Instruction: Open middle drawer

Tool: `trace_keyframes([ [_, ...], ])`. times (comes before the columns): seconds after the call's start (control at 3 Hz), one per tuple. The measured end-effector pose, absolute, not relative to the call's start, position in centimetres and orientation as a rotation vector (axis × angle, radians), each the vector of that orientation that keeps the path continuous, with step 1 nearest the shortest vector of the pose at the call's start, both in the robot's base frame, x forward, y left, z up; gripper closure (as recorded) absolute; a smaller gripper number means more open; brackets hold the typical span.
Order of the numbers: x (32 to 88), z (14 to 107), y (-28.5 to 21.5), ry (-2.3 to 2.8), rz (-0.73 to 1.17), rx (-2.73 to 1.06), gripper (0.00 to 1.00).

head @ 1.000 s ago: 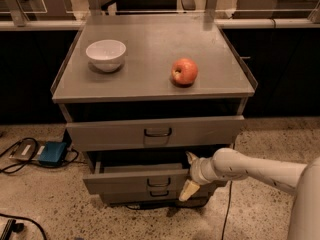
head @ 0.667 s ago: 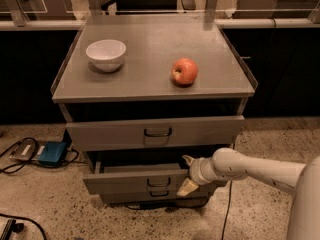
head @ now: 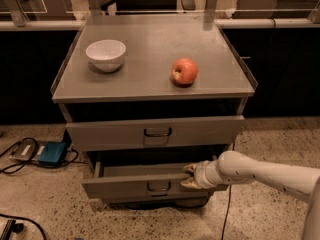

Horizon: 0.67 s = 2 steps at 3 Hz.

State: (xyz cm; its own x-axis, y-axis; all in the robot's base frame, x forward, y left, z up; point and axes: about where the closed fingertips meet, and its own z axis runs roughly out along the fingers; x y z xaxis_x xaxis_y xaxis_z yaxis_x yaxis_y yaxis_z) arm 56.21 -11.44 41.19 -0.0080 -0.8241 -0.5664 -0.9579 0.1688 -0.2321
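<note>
The middle drawer [head: 125, 188] stands partly out of the cabinet. Its front is forward of the top drawer [head: 110, 133], and a dark strip of its inside shows behind the front edge. Its small loop handle [head: 159, 186] sits at the centre of the front and is untouched.

The gripper [head: 189, 176] is at the right part of that front, just right of the handle. The arm [head: 265, 174] reaches in low from the right. One of the fingers [head: 190, 168] lies over the top edge of the front and the other sits lower against its face. The jaws are still closing on the panel edge, but the shadow there makes the contact hard to confirm.

I judge the step in hand to be the grasp, with the drawer about halfway open. The next move calls for a straight draw toward the camera along the runners. The hold is off-centre and could skew the drawer and bind it, so the pull needs to stay level and the clamp steady.

Farther back, the top drawer is closed under the worktop [head: 150, 39]. A white bowl [head: 106, 54] sits toward the worktop's back-left corner, and an apple [head: 184, 71] sits nearer the front edge, right of centre. Both are well apart from the work, though a jerk could set the apple rolling.
</note>
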Motion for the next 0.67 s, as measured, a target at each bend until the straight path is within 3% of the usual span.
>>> trace_keyframes([
  [0.33,50.7,43.2,-14.6,1.877,0.291,-1.71,0.89],
  [0.67,49.6,43.5,-15.1,1.884,0.296,-1.712,1.0],
])
